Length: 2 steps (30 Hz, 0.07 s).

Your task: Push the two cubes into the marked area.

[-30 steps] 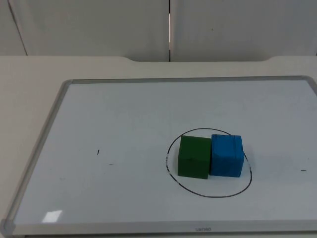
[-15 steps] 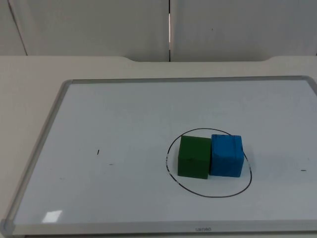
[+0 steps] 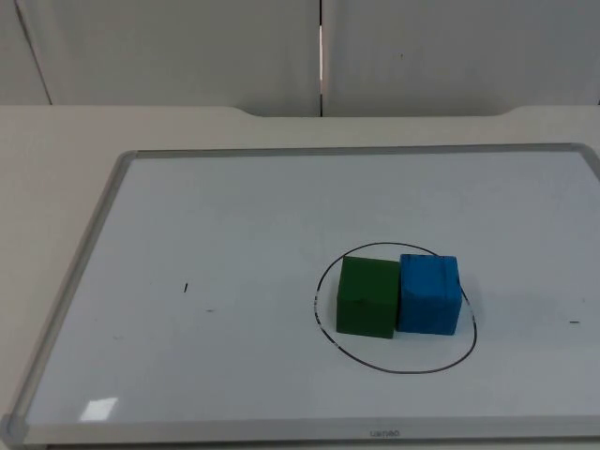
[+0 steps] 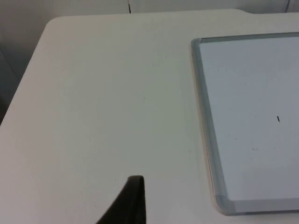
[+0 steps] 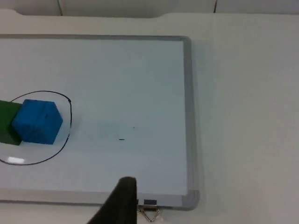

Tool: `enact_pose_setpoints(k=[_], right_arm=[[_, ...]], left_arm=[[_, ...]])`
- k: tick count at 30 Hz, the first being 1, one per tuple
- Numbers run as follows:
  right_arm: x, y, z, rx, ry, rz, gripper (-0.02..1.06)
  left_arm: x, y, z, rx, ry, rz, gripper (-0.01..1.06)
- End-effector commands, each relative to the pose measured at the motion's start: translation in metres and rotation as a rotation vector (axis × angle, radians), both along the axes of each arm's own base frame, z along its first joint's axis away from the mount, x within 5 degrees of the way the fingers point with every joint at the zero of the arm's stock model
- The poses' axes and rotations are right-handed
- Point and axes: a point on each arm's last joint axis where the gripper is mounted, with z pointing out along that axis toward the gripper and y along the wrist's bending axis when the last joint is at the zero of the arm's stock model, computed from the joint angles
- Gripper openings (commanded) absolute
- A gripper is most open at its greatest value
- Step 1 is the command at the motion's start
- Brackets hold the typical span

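Green cube [image 3: 367, 297] and blue cube [image 3: 429, 293] stand side by side and touching on the whiteboard [image 3: 234, 244], green on the left, blue on the right. Both sit inside the drawn black oval [image 3: 394, 367] that marks the target area; the oval's line passes close around them, and at the far side the cubes stand at or on it. The whiteboard lies flat on the pale tabletop [image 3: 56, 141], its grey frame [image 3: 80, 272] running along all sides, and a few small black marks show on its surface. My left tool [image 4: 128, 203] waits over bare tabletop just outside the board's near left corner; one dark fingertip is visible, and I cannot tell whether the fingers are apart or together. My right tool [image 5: 119, 200] hangs over the board's near edge close to its right corner, well apart from the blue cube [image 5: 37, 121]; again one fingertip shows, so its state cannot be determined. A metal clip [image 5: 150, 214] sits at that near edge.
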Motion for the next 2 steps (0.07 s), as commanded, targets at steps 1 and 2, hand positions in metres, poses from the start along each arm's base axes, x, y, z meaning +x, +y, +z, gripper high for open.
enact_pose_setpoints(k=[1,2], right_arm=[[0.0004,0.0004,0.0004,0.004,-0.012,-0.014,1.05],[0.0004,0.0005,0.0004,0.004,-0.012,-0.025,1.05]], left_arm=[[0.0,0.0006,-0.0014,-0.001,-0.001,0.011,1.05],[0.0,0.0006,-0.0014,-0.001,-0.001,0.011,1.05]])
